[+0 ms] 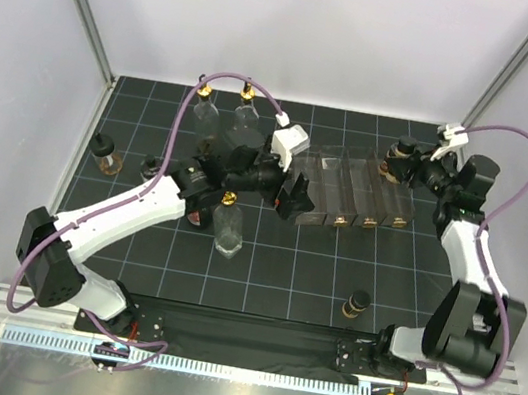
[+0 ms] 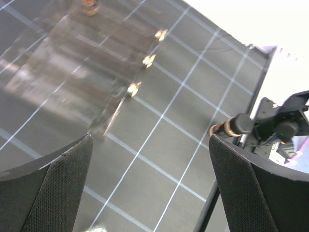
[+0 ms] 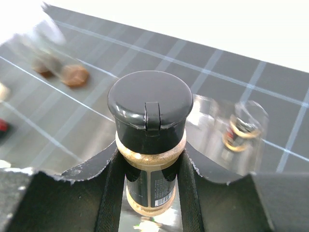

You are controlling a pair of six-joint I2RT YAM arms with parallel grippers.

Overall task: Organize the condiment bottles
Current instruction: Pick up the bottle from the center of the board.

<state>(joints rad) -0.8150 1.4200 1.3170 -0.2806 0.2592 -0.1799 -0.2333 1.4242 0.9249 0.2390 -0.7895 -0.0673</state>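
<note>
My right gripper (image 1: 403, 166) (image 3: 148, 162) is shut on a small black-capped bottle (image 3: 147, 111) of tan spice, held upright at the far right end of the clear rack (image 1: 352, 187). Another small bottle (image 3: 244, 128) stands in the rack beside it. My left gripper (image 1: 293, 203) (image 2: 149, 193) is open and empty, well above the mat by the rack's left end. Tall clear gold-topped bottles (image 1: 229, 224) stand at the back left (image 1: 203, 106) (image 1: 246, 108) and near the left arm. The red sauce bottle (image 1: 198, 215) is mostly hidden under the left arm.
Small dark bottles stand at the left (image 1: 104, 156) (image 1: 150, 166) and near the front right (image 1: 358, 303), the last also in the left wrist view (image 2: 236, 124). The rack (image 2: 72, 72) shows blurred there. White walls surround the black gridded mat (image 1: 282, 272).
</note>
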